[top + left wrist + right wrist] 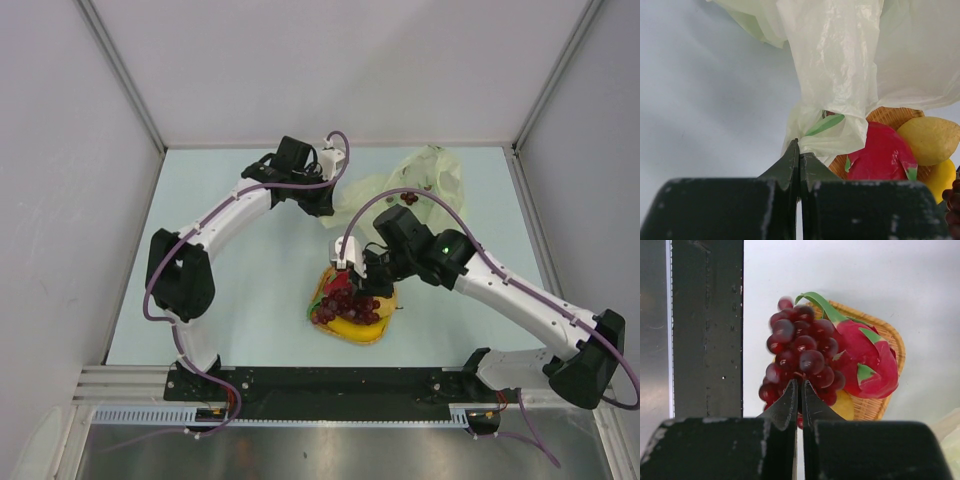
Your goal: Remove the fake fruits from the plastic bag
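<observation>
My right claw (800, 387), pressed together, pinches the grape bunch (802, 352) over the woven basket (887, 337), beside the dragon fruit (867, 362). The bunch's long axis runs straight out from the fingertips. My left claw (799, 150), also pressed together, seems to nip the plastic bag (840, 75). I judge this the placing step: lower gently, then release

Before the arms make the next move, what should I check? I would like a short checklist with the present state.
1. Right pincer shut on the grape bunch: ok.
2. Left pincer shut on the edge of the plastic bag: ok.
3. Grape bunch over the basket: ok.
4. Dragon fruit out of the bag, in the basket: ok.
5. Bag empty: cannot tell; a dark red thing shows at it from above.
</observation>
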Controlling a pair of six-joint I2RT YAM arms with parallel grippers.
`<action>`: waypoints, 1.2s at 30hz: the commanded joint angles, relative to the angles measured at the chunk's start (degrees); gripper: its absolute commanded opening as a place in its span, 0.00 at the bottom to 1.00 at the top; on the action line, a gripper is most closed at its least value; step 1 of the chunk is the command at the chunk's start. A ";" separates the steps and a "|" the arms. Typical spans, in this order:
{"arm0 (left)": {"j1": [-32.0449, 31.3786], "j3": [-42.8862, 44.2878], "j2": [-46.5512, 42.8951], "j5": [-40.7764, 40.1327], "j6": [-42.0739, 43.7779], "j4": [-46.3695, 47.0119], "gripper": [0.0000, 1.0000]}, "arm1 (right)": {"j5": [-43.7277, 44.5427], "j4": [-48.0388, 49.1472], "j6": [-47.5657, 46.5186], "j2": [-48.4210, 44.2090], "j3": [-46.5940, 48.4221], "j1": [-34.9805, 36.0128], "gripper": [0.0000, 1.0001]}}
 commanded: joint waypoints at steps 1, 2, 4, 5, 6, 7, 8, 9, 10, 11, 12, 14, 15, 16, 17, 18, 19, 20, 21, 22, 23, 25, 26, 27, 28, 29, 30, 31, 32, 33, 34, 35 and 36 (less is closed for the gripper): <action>-0.06 -0.15 -2.68 1.46 -0.25 0.52 0.00 | 0.33 0.47 -0.52 -0.08 0.09 0.05 0.00; -0.06 -0.07 -2.59 1.55 -0.25 0.52 0.00 | 0.51 0.38 -0.96 0.01 -0.09 0.05 0.00; -0.06 0.20 -2.59 1.55 -0.25 0.52 0.00 | 1.03 0.38 -1.32 0.19 -0.44 -0.04 0.00; -0.14 0.20 -2.68 1.55 -0.16 0.44 0.00 | 1.12 0.47 -1.14 0.19 -0.53 0.05 0.00; -0.15 0.29 -2.51 1.46 -0.25 0.52 0.01 | 1.39 0.47 -0.97 0.28 -0.62 -0.04 0.00; -0.23 0.37 -2.51 1.46 -0.16 0.44 0.00 | 1.39 0.55 -0.70 0.28 -0.70 0.05 0.00; -0.23 0.37 -2.42 1.37 -0.25 0.44 0.00 | 1.39 0.56 -0.09 0.19 -0.79 -0.04 0.00; -0.23 0.37 -2.42 1.46 -0.16 0.44 0.01 | 1.21 0.56 0.26 0.19 -0.88 -0.04 0.00; -0.23 0.29 -2.42 1.55 -0.25 0.35 0.00 | 1.04 0.56 0.44 0.19 -0.88 -0.04 0.00; -0.23 0.20 -2.51 1.55 -0.25 0.35 0.00 | 0.86 0.38 0.62 0.19 -1.05 -0.04 0.00; -0.23 0.11 -2.42 1.72 -0.25 0.44 0.00 | 0.51 0.38 0.79 0.28 -1.06 0.05 0.00; -0.23 -0.15 -2.51 1.81 -0.34 0.35 0.00 | 0.25 0.29 0.97 0.28 -1.23 0.14 0.00; -0.23 -0.24 -2.59 2.07 -0.42 0.35 0.00 | -0.36 0.29 1.23 0.45 -1.41 0.23 0.00; -0.23 -0.42 -2.59 2.25 -0.51 0.35 0.00 | -0.63 0.12 1.41 0.54 -1.76 0.23 0.00; -0.23 -0.59 -2.51 2.34 -0.60 0.35 0.00 | -0.81 0.12 1.67 0.72 -2.11 0.23 0.00; -0.23 -0.77 -2.68 2.43 -0.69 0.52 0.00 | -0.90 0.12 1.76 0.89 -3.15 0.23 0.00; -0.23 -1.03 -2.68 2.78 -0.78 0.52 0.00 | -0.90 0.64 2.28 0.81 -3.77 0.31 0.00; -0.23 -1.03 -2.51 2.95 -0.78 0.61 0.00 | -0.81 0.99 2.46 0.81 -4.39 0.23 0.00; -0.23 -1.03 -2.42 3.04 -0.86 0.53 0.00 | -0.37 1.43 2.90 0.81 -5.61 0.14 0.00; -0.23 -0.95 -2.51 2.96 -0.78 0.52 0.00 | -0.28 2.13 3.60 0.89 -5.97 0.14 0.00; -0.23 -0.86 -2.42 2.87 -0.78 0.44 0.00 | -0.28 2.49 4.04 0.98 -6.33 -0.12 0.00; -0.32 -0.59 -2.68 2.43 -0.51 0.26 0.00 | -0.11 3.71 5.18 1.07 -7.29 -0.21 0.07; -0.32 -0.51 -2.59 2.25 -0.16 0.09 0.00 | 0.76 4.07 5.54 1.07 -7.56 -0.30 0.12; -0.32 -0.42 -2.68 2.16 -0.07 0.00 0.00 | 1.21 4.51 5.89 0.98 -7.65 -0.30 0.21; -0.32 -0.42 -2.94 1.99 -0.07 -0.09 0.00 | 1.73 5.21 6.33 0.89 -7.82 -0.30 0.26; -0.32 -0.42 -3.03 1.64 -0.16 0.00 0.00 | 3.05 5.74 7.29 0.81 -7.82 -0.39 0.30; -0.32 -0.50 -3.12 1.64 -0.16 -0.09 0.00 | 3.84 6.52 8.43 0.72 -7.82 -0.39 0.34; -0.32 -0.59 -3.12 1.72 -0.25 0.08 0.00 | 4.72 8.27 9.31 0.54 -7.82 -0.48 0.38; -0.32 -0.68 -3.12 2.07 -0.34 0.17 0.00 | 6.38 8.99 10.88 0.37 -7.82 -0.65 0.40; -0.32 -0.68 -3.12 2.34 -0.42 0.17 0.00 | 7.01 9.69 11.42 0.28 -7.74 -0.83 0.41; -0.41 -0.59 -3.03 2.43 -0.51 0.26 0.00 | 7.10 10.04 11.43 0.28 -7.74 -0.92 0.42; -0.41 -0.59 -2.95 2.43 -0.51 0.35 0.00 | 7.10 10.13 11.34 0.28 -7.74 -1.00 0.42; -0.41 -0.51 -2.86 2.78 -0.69 0.35 0.00 | 7.10 9.96 11.17 0.19 -7.74 -1.00 0.42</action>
